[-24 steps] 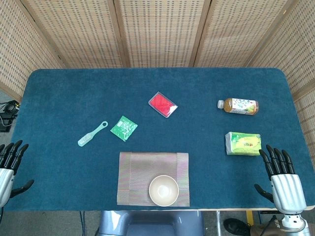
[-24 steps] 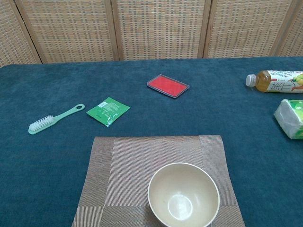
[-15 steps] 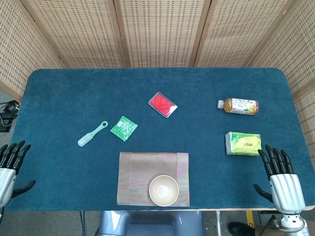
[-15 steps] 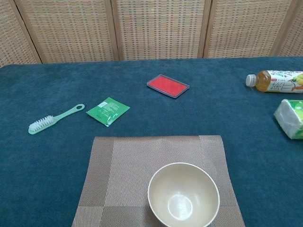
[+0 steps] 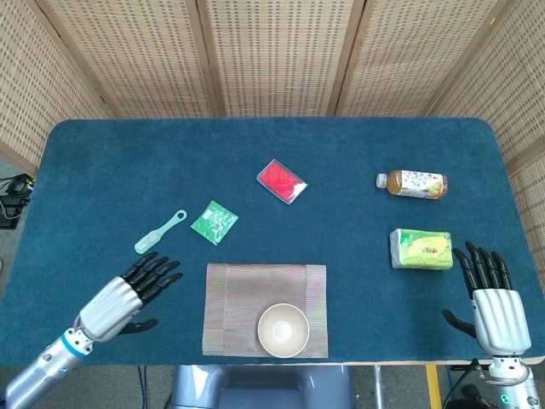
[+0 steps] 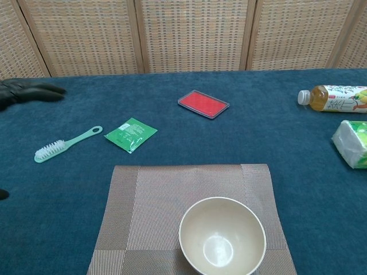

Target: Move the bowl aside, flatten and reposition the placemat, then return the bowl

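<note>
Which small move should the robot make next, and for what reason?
Probably the left hand should move right toward the bowl and take it by the rim. The bowl stands on the placemat, near its front edge, so the mat cannot be flattened yet. The left hand is open, holds nothing and is nearer than the right hand, which waits at the table's right edge.

Both views are bright and evenly lit from overhead, with only faint, soft shadows beneath things. The bowl (image 6: 222,237) carries a pale sheen inside. Focus is sharp throughout; the left robot hand (image 6: 26,93) shows slight blur at the chest view's edge.
</note>
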Tool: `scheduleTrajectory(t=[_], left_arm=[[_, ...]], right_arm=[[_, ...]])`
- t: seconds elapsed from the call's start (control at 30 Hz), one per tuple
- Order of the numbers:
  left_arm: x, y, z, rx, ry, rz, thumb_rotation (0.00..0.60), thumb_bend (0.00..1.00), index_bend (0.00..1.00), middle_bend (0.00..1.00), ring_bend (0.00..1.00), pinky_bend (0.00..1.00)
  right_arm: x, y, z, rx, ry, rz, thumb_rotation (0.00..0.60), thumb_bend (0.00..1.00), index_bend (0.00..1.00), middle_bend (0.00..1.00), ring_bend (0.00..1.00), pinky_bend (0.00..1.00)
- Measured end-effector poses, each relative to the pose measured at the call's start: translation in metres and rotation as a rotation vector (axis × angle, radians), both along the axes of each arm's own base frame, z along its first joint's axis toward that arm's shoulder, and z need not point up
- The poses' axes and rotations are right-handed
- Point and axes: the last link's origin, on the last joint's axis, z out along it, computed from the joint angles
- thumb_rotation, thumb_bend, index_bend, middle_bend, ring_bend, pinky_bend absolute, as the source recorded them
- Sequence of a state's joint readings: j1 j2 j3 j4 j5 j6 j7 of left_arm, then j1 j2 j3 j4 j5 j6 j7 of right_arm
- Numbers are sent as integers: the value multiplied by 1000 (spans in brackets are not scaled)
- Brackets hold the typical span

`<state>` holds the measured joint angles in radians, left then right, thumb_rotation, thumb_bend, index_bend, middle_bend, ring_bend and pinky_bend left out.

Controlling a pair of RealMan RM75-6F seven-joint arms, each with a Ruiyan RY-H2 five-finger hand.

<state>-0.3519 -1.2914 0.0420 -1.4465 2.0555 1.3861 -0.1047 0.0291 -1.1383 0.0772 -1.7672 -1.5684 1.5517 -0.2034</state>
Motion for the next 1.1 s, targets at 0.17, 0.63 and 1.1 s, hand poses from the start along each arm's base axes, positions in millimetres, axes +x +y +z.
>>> scheduleTrajectory(t=[0.17, 0.63, 1.1], left_arm=[[24, 15, -35, -72, 83, -119, 600, 0, 88, 0, 0, 0], [76, 25, -104, -181, 214, -364, 600, 0, 239, 0, 0, 0], [114, 23, -155, -254, 241, -418, 600, 313, 297, 0, 0, 0]], right_arm=[[-2, -4, 0, -1, 4, -15, 600, 0, 0, 0, 0, 0], [-11, -16, -2, -3, 16, -70, 600, 0, 0, 0, 0, 0], [-17, -23, -3, 2, 18, -107, 600, 0, 0, 0, 0, 0]])
